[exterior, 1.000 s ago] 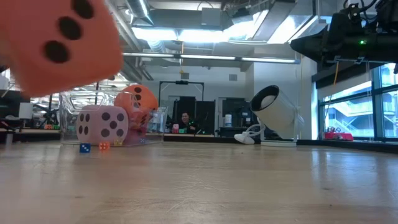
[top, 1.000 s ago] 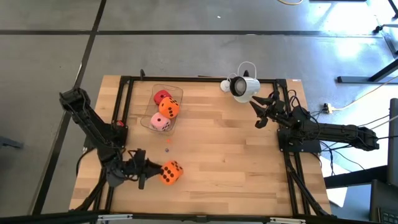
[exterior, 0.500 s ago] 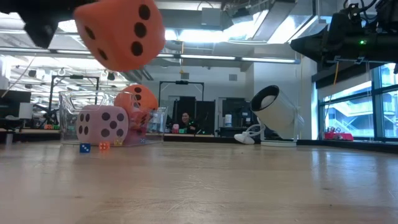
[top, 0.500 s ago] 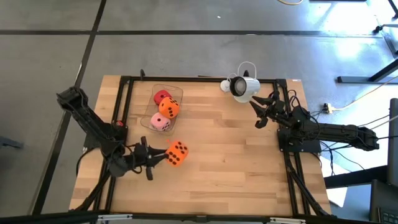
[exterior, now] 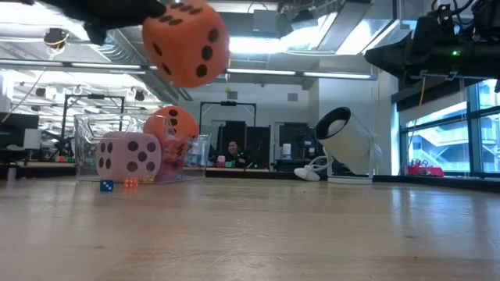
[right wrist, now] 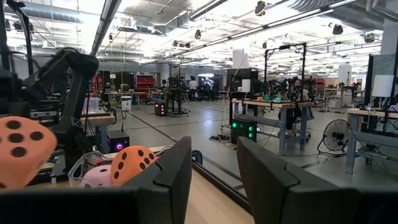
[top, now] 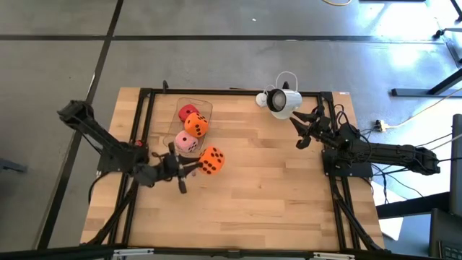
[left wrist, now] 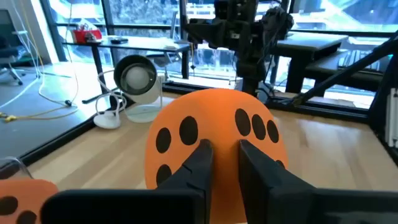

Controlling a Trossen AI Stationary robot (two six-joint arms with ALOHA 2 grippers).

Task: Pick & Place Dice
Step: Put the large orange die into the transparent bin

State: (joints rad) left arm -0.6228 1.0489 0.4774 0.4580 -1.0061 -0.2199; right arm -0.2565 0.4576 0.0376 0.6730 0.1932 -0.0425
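A: What differs from the earlier frames?

B: The left claw [top: 193, 165], clenched on an orange die [top: 211, 161], has carried it from the near left part of the tabletop [top: 274, 188] to just beside the clear container [top: 205, 110]. In the low view the die [exterior: 186, 43] hangs higher above the tabletop and nearer the container than before. The right claw [top: 302, 130] has not moved; it waits past the white lamp-like fixture [top: 282, 102], well apart from the container, its fingers standing apart and holding nothing.

A: Where are the other dice?

B: In the container: the red die [top: 188, 113] at its far end, a second orange die [top: 195, 125] in the middle, the pink die [top: 188, 142] at the near end, close to the carried die.

A: What is hidden or hard to make out?

B: In the left wrist view the dark fingers [left wrist: 200, 163] cover the lower middle of the carried die. The low view cuts off the left arm at the picture's top, and the red die cannot be made out there. Tiny coloured specks [exterior: 106, 185] lie on the tabletop before the container; what they are cannot be told.
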